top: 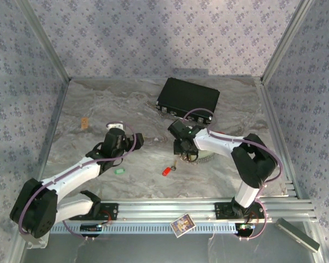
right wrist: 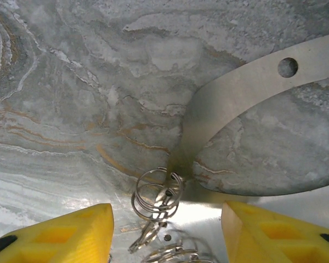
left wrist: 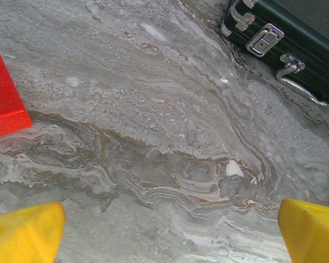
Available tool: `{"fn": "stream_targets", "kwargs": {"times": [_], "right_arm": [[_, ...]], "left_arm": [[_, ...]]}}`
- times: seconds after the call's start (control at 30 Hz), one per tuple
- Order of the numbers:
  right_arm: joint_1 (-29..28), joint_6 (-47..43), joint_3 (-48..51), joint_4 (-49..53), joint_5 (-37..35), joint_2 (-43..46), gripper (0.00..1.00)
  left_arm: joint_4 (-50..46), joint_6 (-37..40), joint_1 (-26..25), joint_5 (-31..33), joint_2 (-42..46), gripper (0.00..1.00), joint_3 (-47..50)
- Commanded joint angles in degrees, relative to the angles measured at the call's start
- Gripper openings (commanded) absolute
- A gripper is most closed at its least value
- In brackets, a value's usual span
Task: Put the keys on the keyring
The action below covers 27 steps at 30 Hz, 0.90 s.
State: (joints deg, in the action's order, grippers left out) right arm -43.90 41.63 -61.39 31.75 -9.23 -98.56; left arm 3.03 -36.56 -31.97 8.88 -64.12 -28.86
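Your right hand point(right wrist: 165, 213) is hanging part-open with the keyring point(right wrist: 156, 197) between its fingers, gripping nothing, your left hand point(left wrist: 171, 224) is gaping wide, and the red key point(top: 167, 171) and green key point(top: 119, 171) are lying loose on the worktop point(top: 126, 98), so all the threading is awaiting you.

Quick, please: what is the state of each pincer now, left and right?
Left pincer: open, holding nothing.
Right pincer: open; small wire rings lie between its fingers, not gripped.
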Motion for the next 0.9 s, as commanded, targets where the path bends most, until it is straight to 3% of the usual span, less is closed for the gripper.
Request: {"fn": "stream_targets", "kwargs": {"times": [0.0, 0.63, 0.73, 0.87], "right_arm": [[-1.01, 2.37, -2.14, 1.91, -1.31, -1.74, 0.56], [-3.55, 2.27, -6.16, -0.21, -0.03, -4.95, 0.54], [-3.18, -1.77, -6.44, 5.57, -3.03, -3.16, 0.55], [-2.84, -16.59, -9.57, 12.95, -7.23, -0.43, 0.55]], "left_arm": [[-0.64, -0.37, -0.36, 1.06, 1.51, 0.99, 0.12], [-2.12, 0.0, -0.33, 2.71, 6.09, 0.99, 1.55], [-2.39, 0.3, -0.35, 2.8, 6.59, 0.99, 1.46], [-1.77, 0.53, -0.33, 2.81, 6.64, 0.99, 1.53]]}}
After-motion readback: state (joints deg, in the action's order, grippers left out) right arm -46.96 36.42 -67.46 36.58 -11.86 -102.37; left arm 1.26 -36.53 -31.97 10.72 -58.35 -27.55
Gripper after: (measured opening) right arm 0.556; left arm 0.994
